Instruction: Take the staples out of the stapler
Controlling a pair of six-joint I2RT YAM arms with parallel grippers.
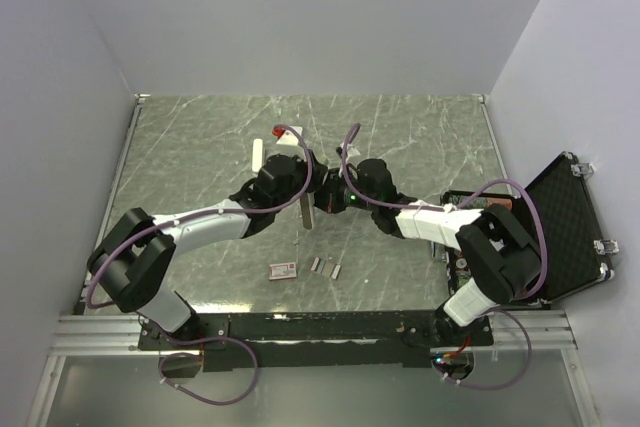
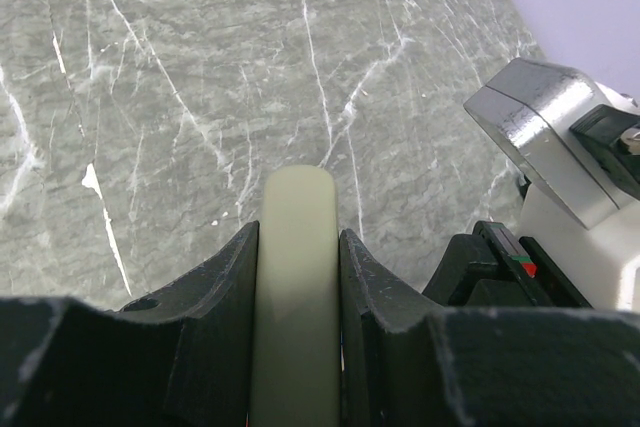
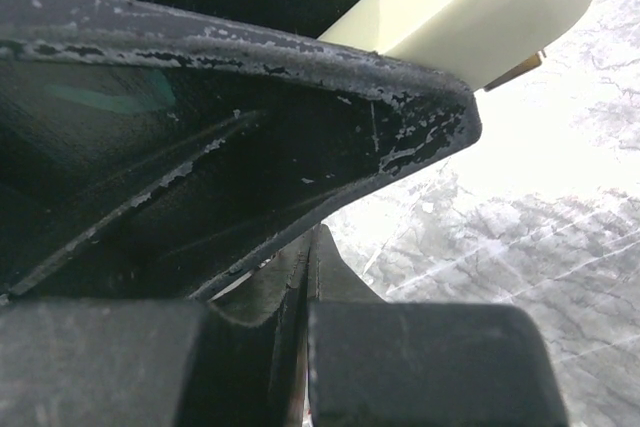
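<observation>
My left gripper (image 1: 300, 197) is shut on the stapler (image 1: 303, 215), which hangs above the table's middle. In the left wrist view the stapler's pale body (image 2: 297, 197) sticks out between the two dark fingers of the left gripper (image 2: 298, 247). My right gripper (image 1: 328, 199) is right beside it. In the right wrist view its fingers (image 3: 312, 247) are pressed together with nothing clearly between them, under the left gripper's dark finger and the stapler's pale end (image 3: 480, 7). Three short silver staples strips (image 1: 325, 267) lie on the table in front of both grippers.
A small red-and-white flat box (image 1: 283, 269) lies left of the strips. A white bar (image 1: 258, 155) and a small red-and-white item (image 1: 281, 134) sit farther back. An open black case (image 1: 565, 227) stands at the right edge. The right arm's silver wrist (image 2: 545, 137) shows in the left wrist view.
</observation>
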